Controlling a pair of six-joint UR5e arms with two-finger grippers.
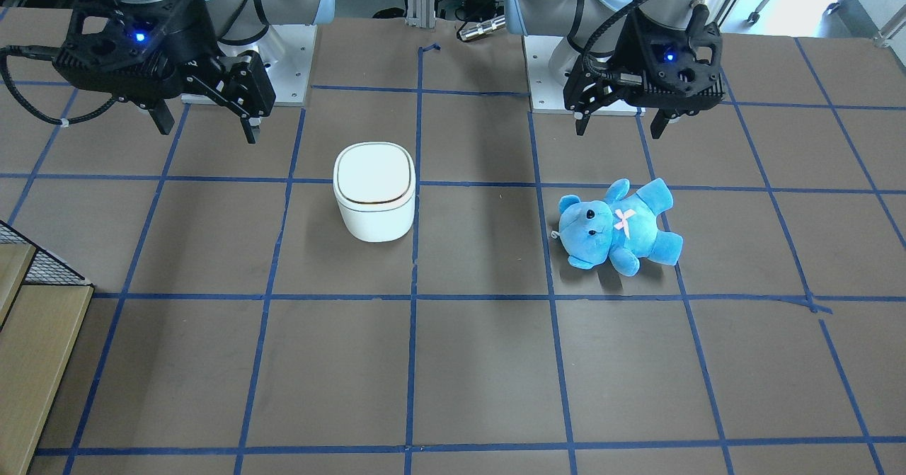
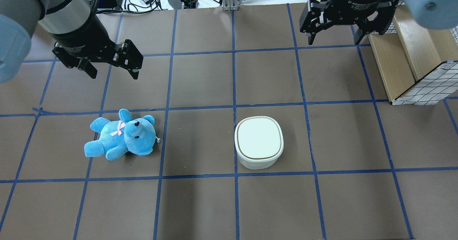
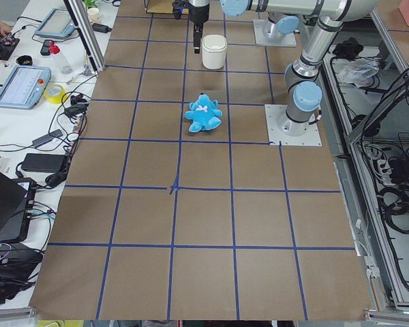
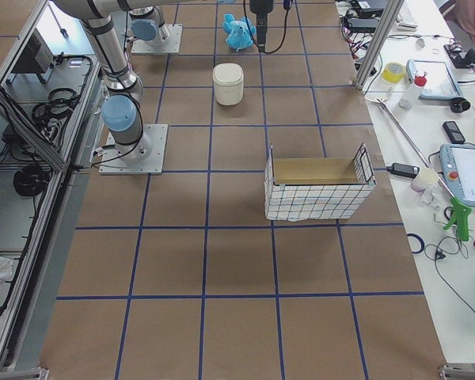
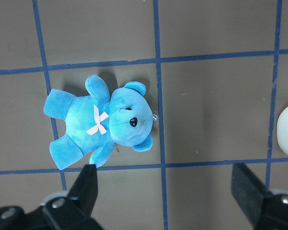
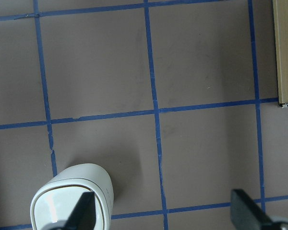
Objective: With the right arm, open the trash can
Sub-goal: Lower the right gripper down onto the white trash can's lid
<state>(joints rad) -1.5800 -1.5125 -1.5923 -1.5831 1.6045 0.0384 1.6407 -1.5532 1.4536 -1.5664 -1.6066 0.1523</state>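
The white trash can point(image 2: 259, 142) stands upright on the brown table with its flat lid shut. It also shows in the front view point(image 1: 374, 192) and at the lower left of the right wrist view point(image 6: 72, 203). My right gripper point(image 2: 333, 41) is open and empty, and hangs in the air well beyond the can and to its right. In the front view the right gripper point(image 1: 207, 129) is up and left of the can. My left gripper point(image 2: 114, 75) is open and empty above the table, a little beyond a blue teddy bear point(image 2: 121, 134).
The teddy point(image 5: 101, 122) lies on its back left of the can, about one grid square away. A wooden box with a wire mesh wall point(image 2: 411, 64) stands at the table's far edge, close to the right gripper. Cables and tools lie past the far edge.
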